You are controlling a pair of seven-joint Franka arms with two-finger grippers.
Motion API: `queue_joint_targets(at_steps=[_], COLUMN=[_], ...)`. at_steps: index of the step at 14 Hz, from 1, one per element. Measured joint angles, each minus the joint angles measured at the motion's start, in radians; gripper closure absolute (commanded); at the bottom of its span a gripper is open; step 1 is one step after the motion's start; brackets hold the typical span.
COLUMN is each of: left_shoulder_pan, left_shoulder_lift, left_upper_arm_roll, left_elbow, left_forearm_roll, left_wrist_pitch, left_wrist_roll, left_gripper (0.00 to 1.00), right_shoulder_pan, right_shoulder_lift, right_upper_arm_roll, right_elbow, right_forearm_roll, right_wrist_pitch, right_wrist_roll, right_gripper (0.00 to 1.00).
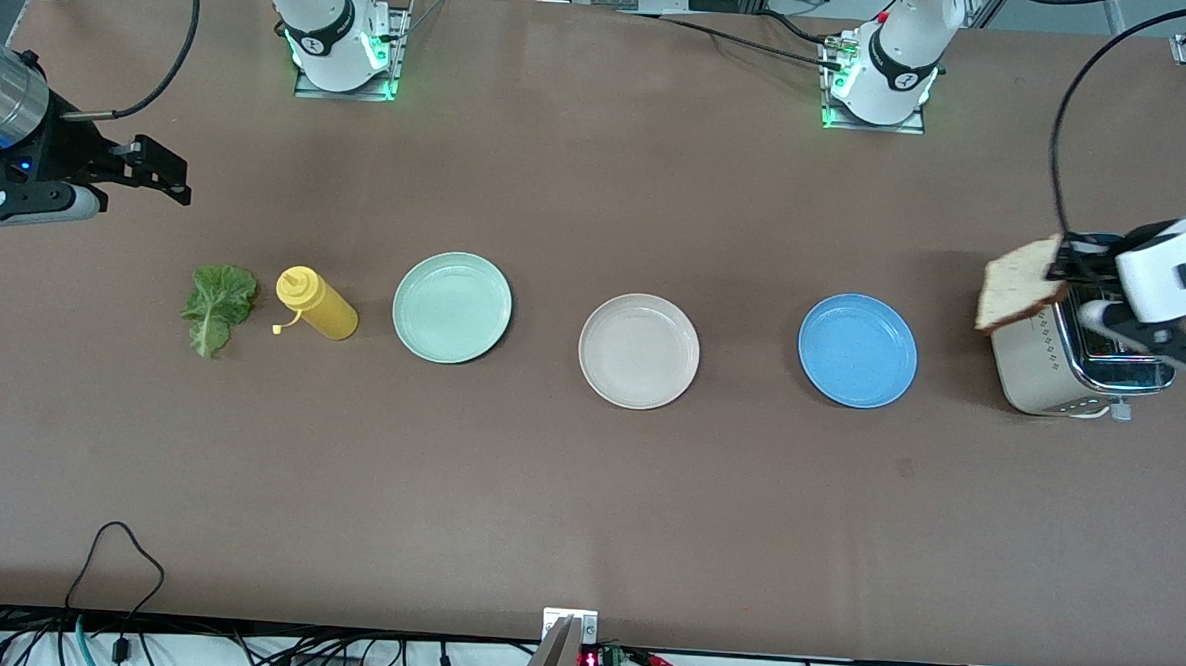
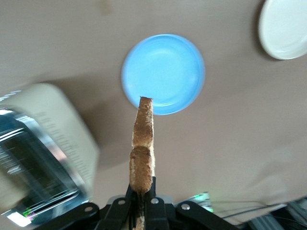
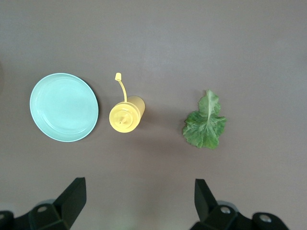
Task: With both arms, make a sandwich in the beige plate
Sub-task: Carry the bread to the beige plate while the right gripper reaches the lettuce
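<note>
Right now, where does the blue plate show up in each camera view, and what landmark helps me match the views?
Front view: the blue plate lies on the table between the beige plate and the toaster.
Left wrist view: the blue plate sits just above the tip of the bread slice held by the left gripper.
Right wrist view: not in it.
Shared landmark: the beige plate, beside the blue plate in both views.
</note>
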Motion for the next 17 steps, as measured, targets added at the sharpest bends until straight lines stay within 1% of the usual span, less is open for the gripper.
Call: queue_joint_targets(at_steps=[2, 4, 6, 9, 10, 12, 13, 15, 17], left_shoulder_pan=[-0.032, -0.062, -0.068, -0.066, -0.070, -0.093, -0.110, -0.149, -0.194], left_shoulder_lift=[0.050, 0.105, 0.161, 0.247, 0.272, 0.326, 0.357, 0.417, 0.459], left_upper_arm_roll=[-0.008, -0.010, -0.009, -0.008, -0.009, -0.009, -0.010, -0.010, -0.011], left_elbow=[-0.003, -0.004, -0.006, -0.029, -0.052, -0.104, -0.125, -0.144, -0.154], left_forearm_roll=[-0.122, -0.276, -0.441, -0.641, -0.693, -0.796, -0.849, -0.953, -1.029], left_wrist_pitch=[0.000, 0.006, 0.032, 0.103, 0.145, 0.240, 0.293, 0.384, 0.461], left_wrist_roll=[-0.017, -0.045, -0.056, -0.037, 0.006, 0.160, 0.242, 0.375, 0.442], left_gripper=[0.99, 0.99, 1.00, 1.00, 1.00, 1.00, 1.00, 1.00, 1.00], right_shoulder_pan=[0.000, 0.000, 0.000, -0.002, -0.003, -0.006, -0.012, -0.043, -0.080], right_shoulder_lift=[0.000, 0.000, -0.001, -0.001, 0.000, 0.002, 0.003, 0.009, 0.035], right_upper_arm_roll=[0.000, -0.006, -0.041, -0.147, -0.182, -0.238, -0.253, -0.263, -0.265], right_elbow=[-0.005, -0.020, -0.044, -0.104, -0.131, -0.190, -0.219, -0.275, -0.317], right_forearm_roll=[0.000, 0.008, 0.065, 0.215, 0.270, 0.387, 0.447, 0.557, 0.662], right_wrist_pitch=[0.001, 0.016, 0.042, 0.099, 0.116, 0.147, 0.161, 0.178, 0.185], right_wrist_roll=[-0.029, -0.110, -0.245, -0.528, -0.624, -0.824, -0.917, -1.099, -1.297], right_gripper=[0.00, 0.00, 0.00, 0.00, 0.00, 0.00, 0.00, 0.00, 0.00])
